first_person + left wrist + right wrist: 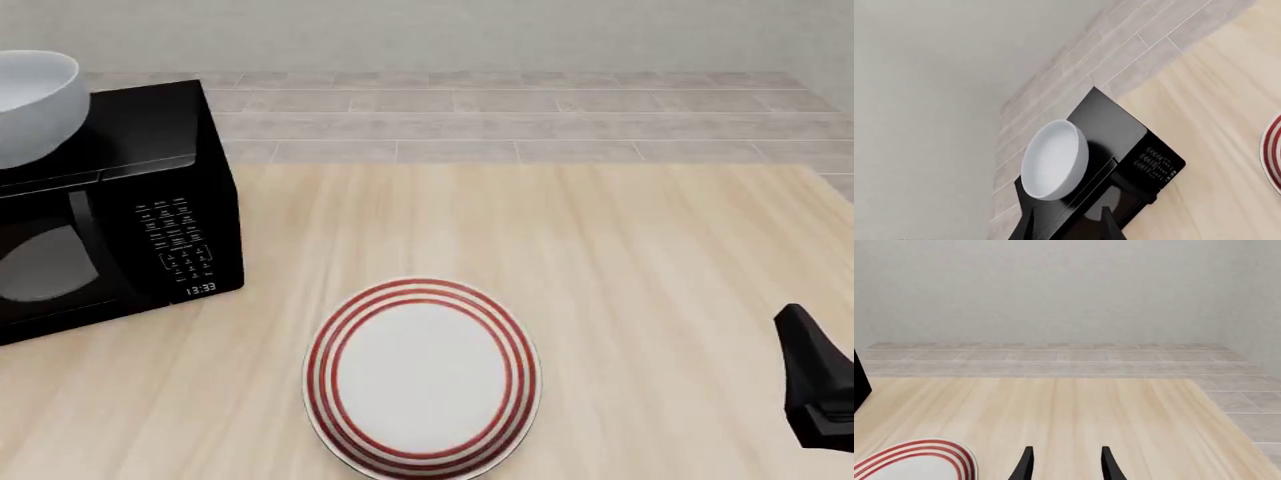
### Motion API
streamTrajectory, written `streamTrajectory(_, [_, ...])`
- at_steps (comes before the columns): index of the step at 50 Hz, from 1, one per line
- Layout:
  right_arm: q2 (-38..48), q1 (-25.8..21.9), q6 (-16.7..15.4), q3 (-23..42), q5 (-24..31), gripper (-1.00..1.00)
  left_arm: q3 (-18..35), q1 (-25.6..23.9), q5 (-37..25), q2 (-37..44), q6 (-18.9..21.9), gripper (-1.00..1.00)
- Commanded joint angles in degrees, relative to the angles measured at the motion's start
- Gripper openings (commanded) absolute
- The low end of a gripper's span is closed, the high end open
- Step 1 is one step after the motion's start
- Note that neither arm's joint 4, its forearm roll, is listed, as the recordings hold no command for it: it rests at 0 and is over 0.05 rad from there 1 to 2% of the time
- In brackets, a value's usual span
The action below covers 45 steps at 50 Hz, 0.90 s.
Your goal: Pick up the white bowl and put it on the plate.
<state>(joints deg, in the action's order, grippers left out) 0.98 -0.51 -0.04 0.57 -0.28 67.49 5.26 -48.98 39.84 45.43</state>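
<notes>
The white bowl (30,105) sits on top of a black microwave (134,230) at the table's far left; it also shows in the left wrist view (1054,160). The plate (422,375) with red rings lies flat on the table, front middle, and its edge shows in the right wrist view (917,462) and the left wrist view (1273,152). My left gripper (1069,227) is open and empty, short of the bowl and pointing at it. My right gripper (1066,465) is open and empty, low over the table to the right of the plate.
The microwave has its door shut, with a keypad (180,245) on its right side. Part of my right arm (817,390) shows at the front right edge. A tiled floor strip (534,120) and a wall lie beyond the table's far edge.
</notes>
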Motion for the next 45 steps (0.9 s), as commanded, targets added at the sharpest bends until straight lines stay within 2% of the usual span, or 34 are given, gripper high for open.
streamTrajectory(1, [-0.3, 0.0, -0.02, 0.18, 0.47, 1.0, 4.32, 0.57, -2.79, 4.83, 2.78, 1.0])
streamTrajectory(8, [-0.3, 0.0, 0.0, 0.18, 0.47, 1.0, 3.7, 2.27, -1.27, 7.82, 3.35, 1.0])
streamTrajectory(9, [-0.31, 0.0, 0.0, 0.18, 0.47, 1.0, 1.71, 2.28, -0.39, 6.89, 5.12, 1.0])
streamTrajectory(12, [-0.29, 0.0, -0.01, 0.18, 0.47, 1.0, 1.57, 1.84, -0.65, 6.94, 4.29, 1.0])
streamTrajectory(13, [-0.29, 0.0, -0.01, 0.18, 0.47, 1.0, 0.11, 2.62, 0.46, 6.92, 5.81, 1.0])
streamTrajectory(17, [-0.29, 0.0, -0.01, 0.18, 0.47, 1.0, 0.83, 2.79, 1.15, 8.17, 6.01, 1.0])
streamTrajectory(21, [-0.3, 0.0, -0.01, 0.18, 0.47, 1.0, 0.91, 4.15, 3.86, 10.39, 7.05, 1.0])
streamTrajectory(24, [-0.3, -0.01, 0.0, 0.18, 0.47, 1.0, -0.88, 4.81, 6.24, 11.43, 8.86, 1.0])
streamTrajectory(27, [-0.29, -0.01, 0.0, 0.18, 0.46, 1.0, -1.05, 4.49, 7.03, 12.04, 8.73, 1.0])
streamTrajectory(30, [-0.29, 0.0, 0.0, 0.18, 0.47, 1.0, -3.29, 4.28, 8.84, 12.0, 9.16, 1.0])
streamTrajectory(32, [-0.3, -0.01, -0.02, 0.18, 0.47, 1.0, -4.45, 3.72, 9.65, 11.33, 10.43, 1.0])
streamTrajectory(33, [-0.29, -0.01, -0.01, 0.18, 0.46, 1.0, -6.15, 1.64, 10.12, 9.27, 12.55, 1.0])
streamTrajectory(36, [-0.32, -0.02, -0.02, 0.18, 0.47, 1.0, -8.51, 2.6, 12.68, 9.67, 14.3, 1.0])
streamTrajectory(38, [-0.3, -0.03, -0.03, 0.18, 0.47, 1.0, -8.0, 3.42, 13.31, 10.79, 13.64, 1.0])
streamTrajectory(45, [-0.29, 0.02, 0.02, 0.18, 0.47, 1.0, -7.53, 1.83, 13.39, 11.66, 12.27, 1.0])
